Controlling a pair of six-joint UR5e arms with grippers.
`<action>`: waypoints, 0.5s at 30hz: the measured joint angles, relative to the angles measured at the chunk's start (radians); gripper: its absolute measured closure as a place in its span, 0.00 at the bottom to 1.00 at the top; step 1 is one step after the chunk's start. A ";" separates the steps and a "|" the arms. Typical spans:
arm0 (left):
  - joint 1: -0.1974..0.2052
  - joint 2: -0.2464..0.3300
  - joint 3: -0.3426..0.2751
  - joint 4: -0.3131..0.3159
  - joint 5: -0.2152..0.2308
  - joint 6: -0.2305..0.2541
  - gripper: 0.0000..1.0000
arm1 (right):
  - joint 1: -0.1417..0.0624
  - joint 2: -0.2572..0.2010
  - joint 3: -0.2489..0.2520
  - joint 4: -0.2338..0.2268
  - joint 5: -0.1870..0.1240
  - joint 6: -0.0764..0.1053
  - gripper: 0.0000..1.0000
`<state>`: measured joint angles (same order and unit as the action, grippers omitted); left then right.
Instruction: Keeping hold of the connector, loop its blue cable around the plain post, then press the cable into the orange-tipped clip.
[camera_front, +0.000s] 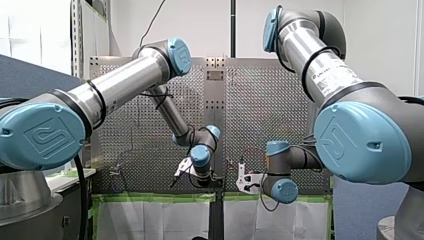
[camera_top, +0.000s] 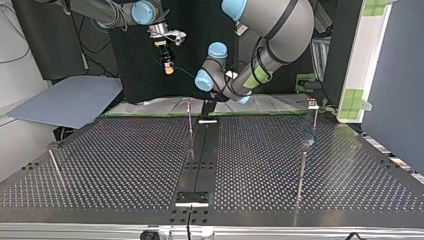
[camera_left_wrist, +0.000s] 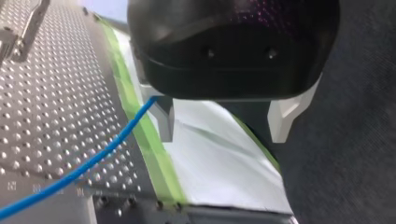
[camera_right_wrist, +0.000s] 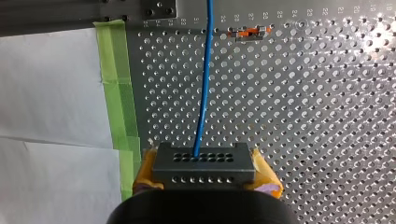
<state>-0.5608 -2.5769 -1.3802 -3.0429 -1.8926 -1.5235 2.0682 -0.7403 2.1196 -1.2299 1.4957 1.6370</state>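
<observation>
Our right gripper hangs in the air beyond the far edge of the perforated table, left of the middle in the top view. It is clamped on the connector. In the right wrist view its yellow pads press against the two ends of this grey block, which has rows of small holes. The blue cable leaves one of those holes and runs straight ahead over the table. It passes near the orange-tipped clip but stays apart from it and outside it. On the other side of the cable, a strip of green tape edges the table. White paper lies beyond the tape.

Our left gripper sits low at the far edge of the table, near the middle in the top view. Its two pale fingers stand well apart with nothing between them. In the left wrist view the cable climbs from the table up to the outer side of one finger. We cannot tell whether it touches that finger. In the top view the cable slants from the connector towards our left arm's wrist.

A thin metal post stands upright just beside our left gripper, at the far end of the table's central rail. The cable is not around it in any view. Other thin posts stand further right and further left, and we cannot tell which one is the plain post.
</observation>
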 joint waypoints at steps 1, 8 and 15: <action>-0.001 0.000 -0.002 0.012 0.013 -0.013 0.00 | 0.000 0.000 0.000 0.000 0.000 0.000 1.00; -0.002 0.000 -0.013 0.084 0.084 -0.084 0.00 | 0.000 0.000 0.000 0.000 0.000 0.000 1.00; -0.002 0.000 -0.039 0.148 0.135 -0.148 0.00 | -0.004 0.000 -0.003 0.000 0.002 -0.001 1.00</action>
<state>-0.5632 -2.5768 -1.4197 -2.8950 -1.7578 -1.6716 2.0646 -0.7403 2.1170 -1.2296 1.4978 1.6364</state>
